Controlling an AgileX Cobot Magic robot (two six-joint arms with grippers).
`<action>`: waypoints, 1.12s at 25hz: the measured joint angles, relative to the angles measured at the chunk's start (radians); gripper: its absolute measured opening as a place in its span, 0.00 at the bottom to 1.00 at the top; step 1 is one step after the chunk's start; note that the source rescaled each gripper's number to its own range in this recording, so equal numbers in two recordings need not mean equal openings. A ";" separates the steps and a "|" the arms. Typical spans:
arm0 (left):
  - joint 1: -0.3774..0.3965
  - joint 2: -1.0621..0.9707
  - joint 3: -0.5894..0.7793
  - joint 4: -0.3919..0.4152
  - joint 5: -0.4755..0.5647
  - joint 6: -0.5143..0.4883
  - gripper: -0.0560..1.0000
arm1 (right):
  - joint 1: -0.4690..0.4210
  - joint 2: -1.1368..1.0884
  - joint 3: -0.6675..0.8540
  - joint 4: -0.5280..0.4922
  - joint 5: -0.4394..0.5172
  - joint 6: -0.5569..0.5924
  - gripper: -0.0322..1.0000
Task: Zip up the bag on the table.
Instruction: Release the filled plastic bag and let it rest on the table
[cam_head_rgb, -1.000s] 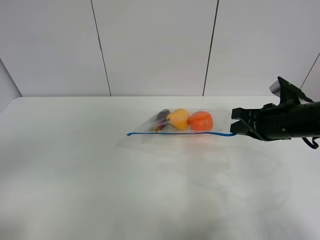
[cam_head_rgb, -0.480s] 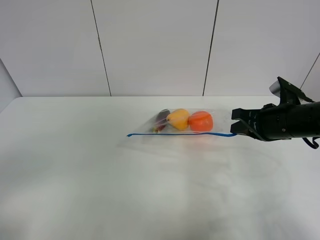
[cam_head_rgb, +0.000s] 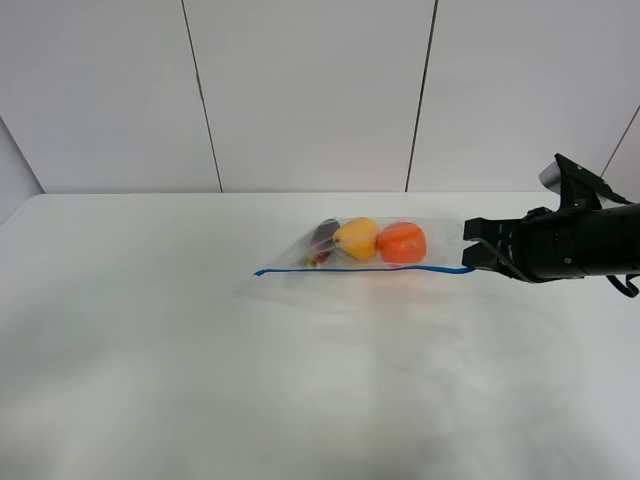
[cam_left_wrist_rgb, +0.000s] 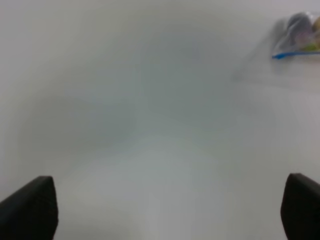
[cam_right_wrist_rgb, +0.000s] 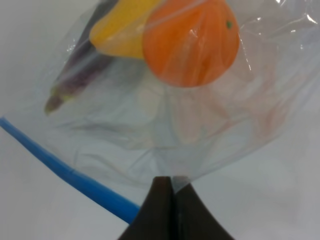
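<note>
Two black fingers (cam_right_wrist_rgb: 161, 210) of the right gripper (cam_right_wrist_rgb: 172, 186) pinch the bag (cam_right_wrist_rgb: 165, 120) right at its corner. The left gripper's (cam_left_wrist_rgb: 165, 210) tips sit wide apart, mostly cut off, far from it.

A pale panelled wall (cam_head_rgb: 310, 95) stands behind, split by dark seams.

Bright, even, soft shadows — left wrist view v. blurry, glare on bag (cam_right_wrist_rgb: 210, 125) plastic
</note>
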 joint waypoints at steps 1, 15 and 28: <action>0.000 0.000 0.015 0.000 0.000 0.000 1.00 | 0.000 0.000 0.000 0.000 -0.001 0.000 0.03; 0.000 0.000 0.035 -0.003 -0.006 -0.015 1.00 | 0.000 0.000 0.001 -0.004 -0.007 0.000 0.03; 0.000 0.000 0.035 -0.003 -0.006 -0.015 1.00 | 0.000 0.000 0.001 -0.015 -0.004 0.003 0.04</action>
